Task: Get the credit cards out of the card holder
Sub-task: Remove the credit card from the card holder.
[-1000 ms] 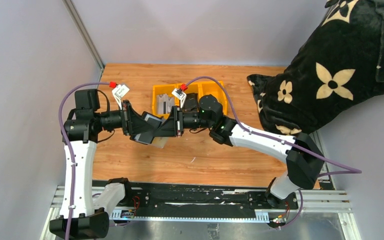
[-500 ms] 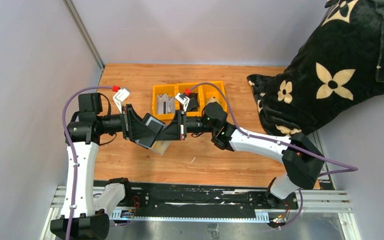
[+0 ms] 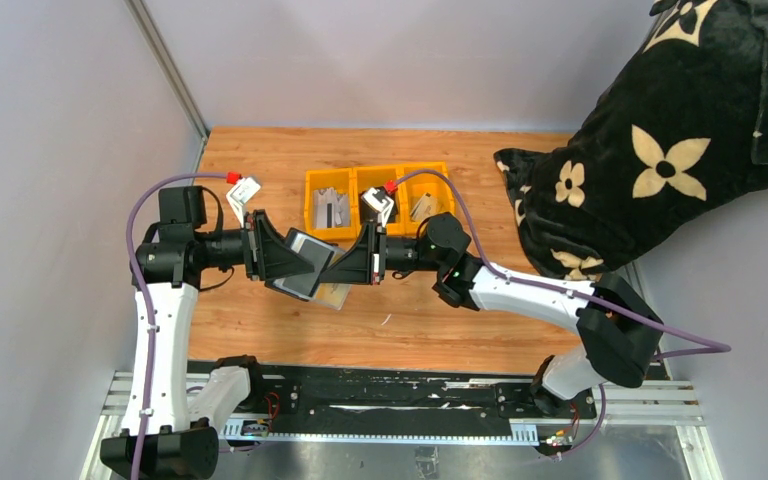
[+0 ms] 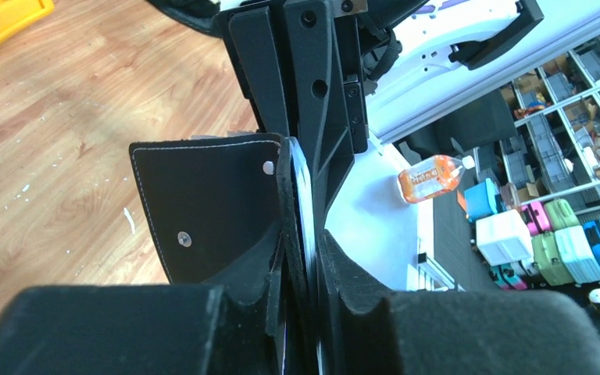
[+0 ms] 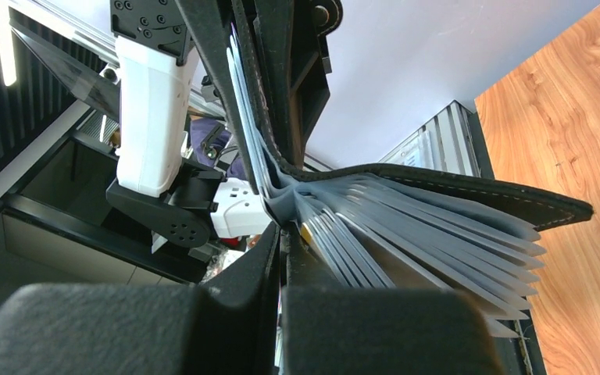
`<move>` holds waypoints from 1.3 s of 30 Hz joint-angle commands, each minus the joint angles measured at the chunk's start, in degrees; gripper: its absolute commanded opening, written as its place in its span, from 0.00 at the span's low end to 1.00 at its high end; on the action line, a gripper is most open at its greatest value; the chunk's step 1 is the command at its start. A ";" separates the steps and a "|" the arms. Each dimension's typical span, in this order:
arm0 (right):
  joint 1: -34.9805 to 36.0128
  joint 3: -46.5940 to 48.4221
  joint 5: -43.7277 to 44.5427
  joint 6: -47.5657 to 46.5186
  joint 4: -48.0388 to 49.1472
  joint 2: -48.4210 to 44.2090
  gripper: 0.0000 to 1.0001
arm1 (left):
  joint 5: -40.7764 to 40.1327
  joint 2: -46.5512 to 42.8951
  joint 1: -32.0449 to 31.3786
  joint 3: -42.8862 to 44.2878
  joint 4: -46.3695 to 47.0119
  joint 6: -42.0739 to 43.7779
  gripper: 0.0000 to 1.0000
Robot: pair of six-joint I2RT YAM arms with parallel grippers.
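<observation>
Both arms meet over the middle of the table (image 3: 250,325), tips facing each other. The card holder (image 3: 307,246) is up off the wood between them, opened out.

Left gripper (image 3: 296,262): jaws clamped on the holder's black cover. The left wrist view shows the stitched black flap (image 4: 207,207) sticking out left of the fingers (image 4: 359,312).

Right gripper (image 3: 348,268): jaws closed tight. In the right wrist view its tips sit at the root of the fanned grey leaves (image 5: 414,226). Can't tell if a card, a leaf or nothing is pinched.

Credit cards:
- One tan-gold card (image 3: 333,296) shows just near of the holder. Can't tell whether it's on the table or hanging.
- Grey cards (image 3: 332,208) lie in the left compartment of the yellow tray (image 3: 312,190), far of the grippers.
- Tan pieces (image 3: 422,206) lie in the right compartment.
- The middle compartment is mostly hidden by the right wrist.

A black flower-print blanket (image 3: 660,150) is bunched at the far right corner, apart from the tray.
</observation>
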 commanded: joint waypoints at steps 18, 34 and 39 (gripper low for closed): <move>-1.10 4.37 2.85 0.82 4.39 0.62 0.23 | 2.58 0.07 -0.22 1.37 -1.27 -1.95 0.08; -1.13 1.27 4.17 3.44 9.85 0.13 0.00 | 2.62 0.85 -0.22 3.06 -1.23 -3.74 0.21; -1.10 -0.48 2.15 10.18 15.68 0.22 0.00 | 2.81 1.61 -0.22 3.85 -1.22 -3.98 0.23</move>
